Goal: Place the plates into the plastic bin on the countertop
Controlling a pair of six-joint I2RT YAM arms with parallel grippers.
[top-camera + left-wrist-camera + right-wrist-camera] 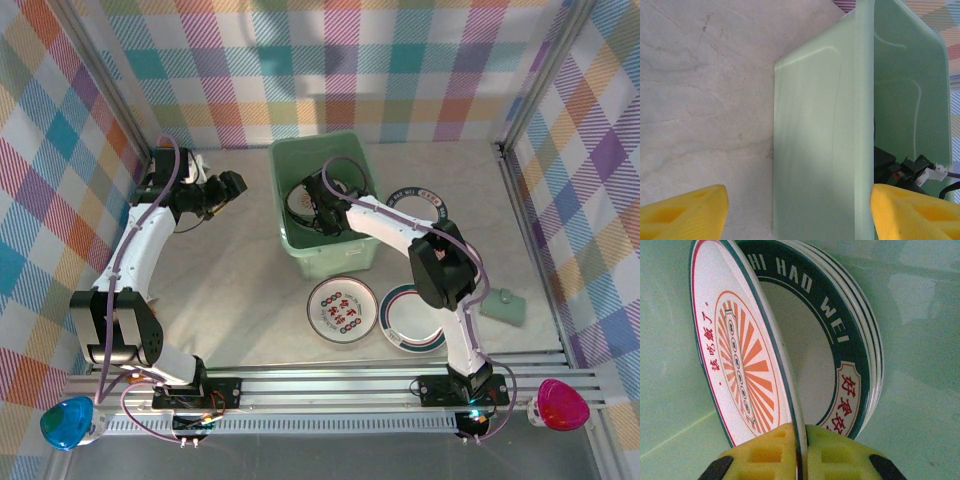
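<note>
Inside the plastic bin (920, 315), my right gripper (801, 455) pinches the sunburst plate (740, 355) by its rim, tilted before the green-rimmed stack (840, 325); my left gripper (800, 215) gapes beside the bin's outer wall, over open countertop (700, 100).

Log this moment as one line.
right gripper: shut on orange plate rim, inside bin over stacked plates | left gripper: open, beside bin | counter: four plates waiting

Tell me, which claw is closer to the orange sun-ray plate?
Right. The right claw pinches that plate by its rim inside the bin; the left claw hangs open outside it.
</note>
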